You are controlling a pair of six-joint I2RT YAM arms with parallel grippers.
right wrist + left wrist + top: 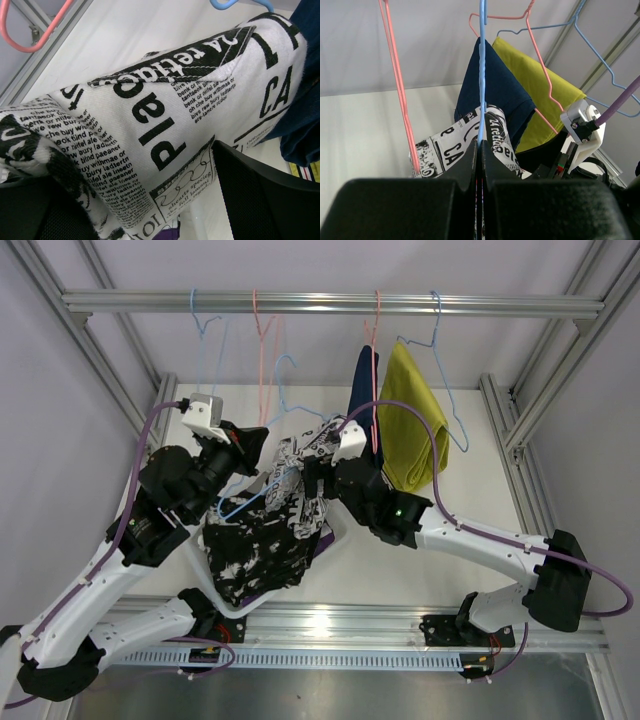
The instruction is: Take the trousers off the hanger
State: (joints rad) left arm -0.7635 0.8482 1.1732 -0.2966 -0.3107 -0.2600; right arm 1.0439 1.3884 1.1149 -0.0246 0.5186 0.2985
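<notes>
**A:** What do we put for the left gripper (480, 152)?

**B:** Pressed together on the wire of the blue hanger (481, 75). We read that as steadying the hanger so it won't swing while the cloth slides off.

**A:** And the right gripper (135, 175)?

**B:** Spread wide, with one finger on each side of the white printed trousers (150, 100). The cloth sits between the fingers and fills most of the right wrist frame. It isn't clamped yet. We'd say it's lined up to close on the fold and pull.

**A:** Where do we place that pair?

**B:** At the centre of the top view, draped over the blue hanger. It's between the two grippers and touching the navy trousers (495, 90) behind it.

**A:** And the rest?

**B:** The navy pair and the mustard trousers (535, 85) hang side by side, right of centre at the top of the overhead frame, under the rail (330, 303). The black-and-white splotched trousers (262, 540) are heaped in a white basket at lower centre, off any hanger. A purple edge shows underneath them, but we can't tell more about it.
</notes>
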